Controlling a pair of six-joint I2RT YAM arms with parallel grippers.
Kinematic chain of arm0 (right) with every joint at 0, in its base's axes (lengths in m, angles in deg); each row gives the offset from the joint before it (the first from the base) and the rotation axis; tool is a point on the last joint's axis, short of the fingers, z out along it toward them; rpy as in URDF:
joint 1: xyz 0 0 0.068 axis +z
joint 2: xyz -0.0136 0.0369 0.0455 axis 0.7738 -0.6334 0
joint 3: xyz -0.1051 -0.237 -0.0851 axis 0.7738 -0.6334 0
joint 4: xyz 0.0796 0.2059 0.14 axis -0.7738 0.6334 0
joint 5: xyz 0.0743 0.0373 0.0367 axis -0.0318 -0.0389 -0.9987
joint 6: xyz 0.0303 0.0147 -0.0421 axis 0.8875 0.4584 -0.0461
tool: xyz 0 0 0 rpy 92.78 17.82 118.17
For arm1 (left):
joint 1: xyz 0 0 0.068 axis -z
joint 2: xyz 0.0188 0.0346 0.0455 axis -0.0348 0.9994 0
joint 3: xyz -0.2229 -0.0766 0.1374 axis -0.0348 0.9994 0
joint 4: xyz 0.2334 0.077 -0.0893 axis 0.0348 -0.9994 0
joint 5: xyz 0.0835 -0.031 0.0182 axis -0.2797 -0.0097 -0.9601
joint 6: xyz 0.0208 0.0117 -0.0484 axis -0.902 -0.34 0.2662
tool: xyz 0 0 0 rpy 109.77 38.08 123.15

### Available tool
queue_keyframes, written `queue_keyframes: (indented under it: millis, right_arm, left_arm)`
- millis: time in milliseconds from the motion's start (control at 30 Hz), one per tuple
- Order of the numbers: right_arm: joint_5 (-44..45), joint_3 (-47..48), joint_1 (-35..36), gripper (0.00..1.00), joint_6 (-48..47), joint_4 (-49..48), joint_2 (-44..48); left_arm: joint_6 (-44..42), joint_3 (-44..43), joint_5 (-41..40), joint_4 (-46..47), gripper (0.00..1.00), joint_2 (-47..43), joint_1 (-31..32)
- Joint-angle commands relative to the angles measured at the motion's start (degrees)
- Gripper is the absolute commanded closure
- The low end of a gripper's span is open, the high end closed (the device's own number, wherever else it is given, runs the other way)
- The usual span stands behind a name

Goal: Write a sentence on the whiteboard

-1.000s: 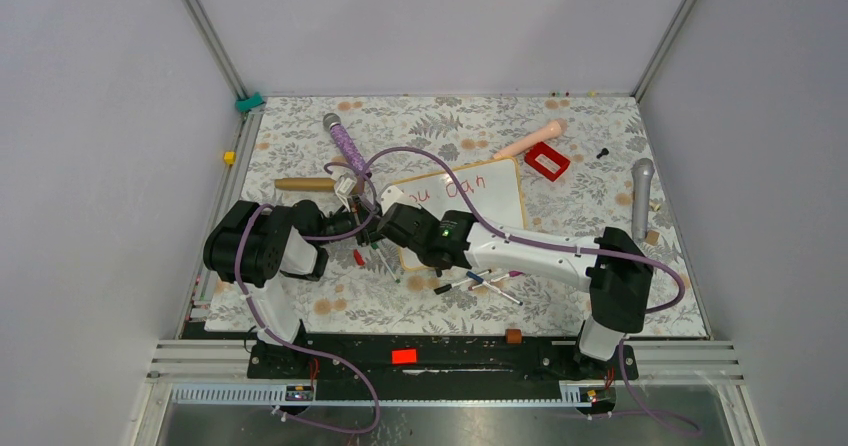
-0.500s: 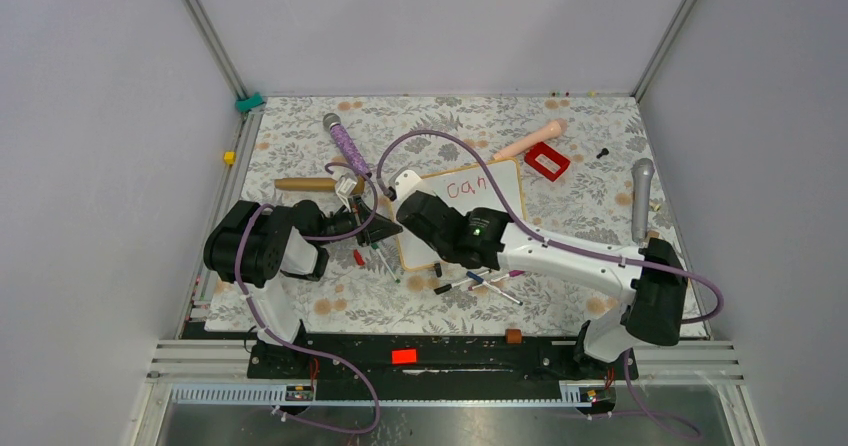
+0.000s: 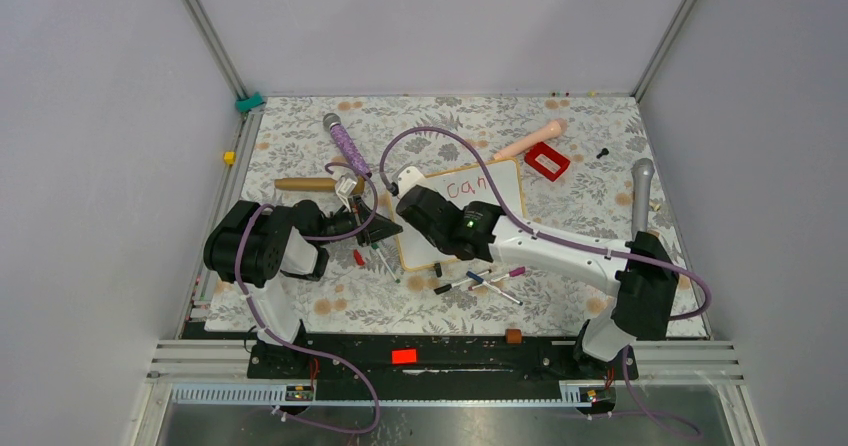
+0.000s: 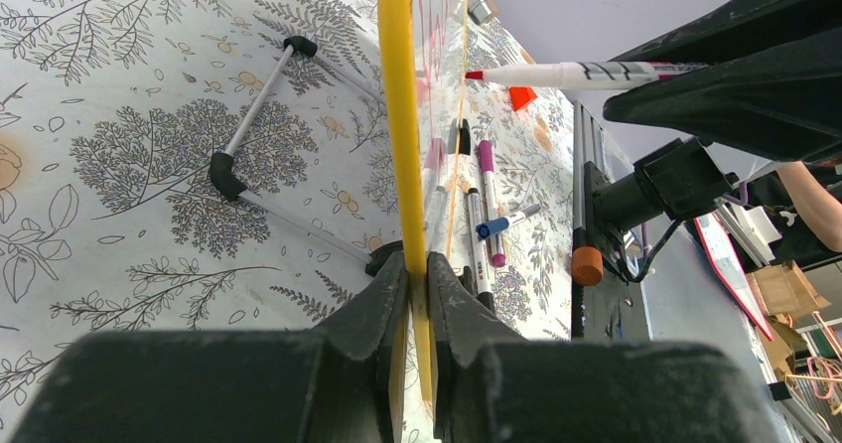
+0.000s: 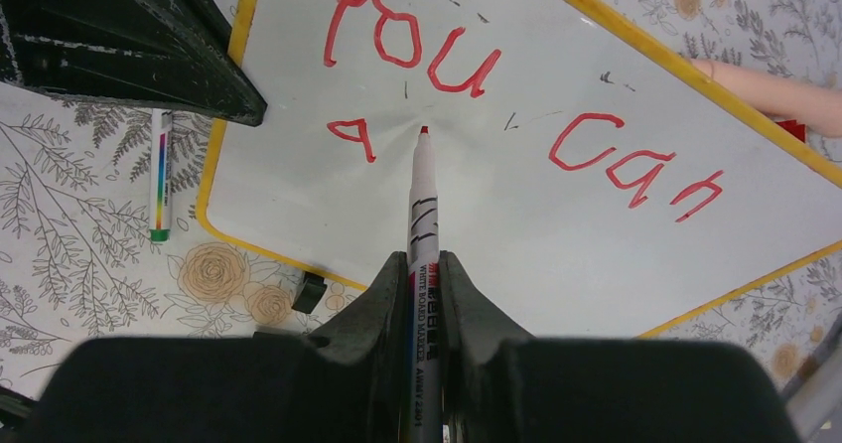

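**Top view**
- whiteboard [image 3: 497,209]: in the middle of the flowery mat [image 3: 300,136], turned a bit, partly hidden under the right arm
- sentence [image 3: 466,188]: only a red "Can" to see from up here
- loose markers [image 3: 480,278]: on the mat, just near of the board

**Left wrist view**
- left gripper [image 4: 415,269]: shut tight on the yellow edge of the whiteboard, keeping it from sliding
- red marker [image 4: 586,71]: comes in from the right, red tip right at the board's face

**Right wrist view**
- right gripper [image 5: 424,264]: shut on the red marker, tip pointing out to the far side
- written so far: "You" at the far left, "can" to its right, one small "a" on the next line
- tip: just right of the "a"; touching or a hair off, cannot tell
- done: two words and one letter
- left to do: the rest of "achieve", then "more"; looks less than half done
- room: lots of bare white on the near side for the other words
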Motion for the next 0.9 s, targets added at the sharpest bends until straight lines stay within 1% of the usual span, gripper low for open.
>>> queue_keyframes:
  millis: [0,300,667,867]
  right_arm:
    - [-2.1,1.6,-0.9,1.0,1.7,0.9,-0.5]
    - [-3.2,1.4,-1.1,1.0,1.7,1.3,-1.0]
    - [-0.7,3.3,-1.8,1.0,2.4,3.1,-3.1]
    - [-1.9,4.4,-1.8,1.0,2.0,3.1,-3.8]
  left_arm:
    - [-3.9,-0.8,0.1,1.9,0.99,-0.3,0.2]
    - [-3.9,-0.7,0.1,1.9,0.99,-0.4,0.1]
    - [-4.0,-0.7,0.1,1.9,0.99,-0.5,0.1]
    - [-4.0,-0.5,0.0,1.9,0.99,-0.8,0.0]
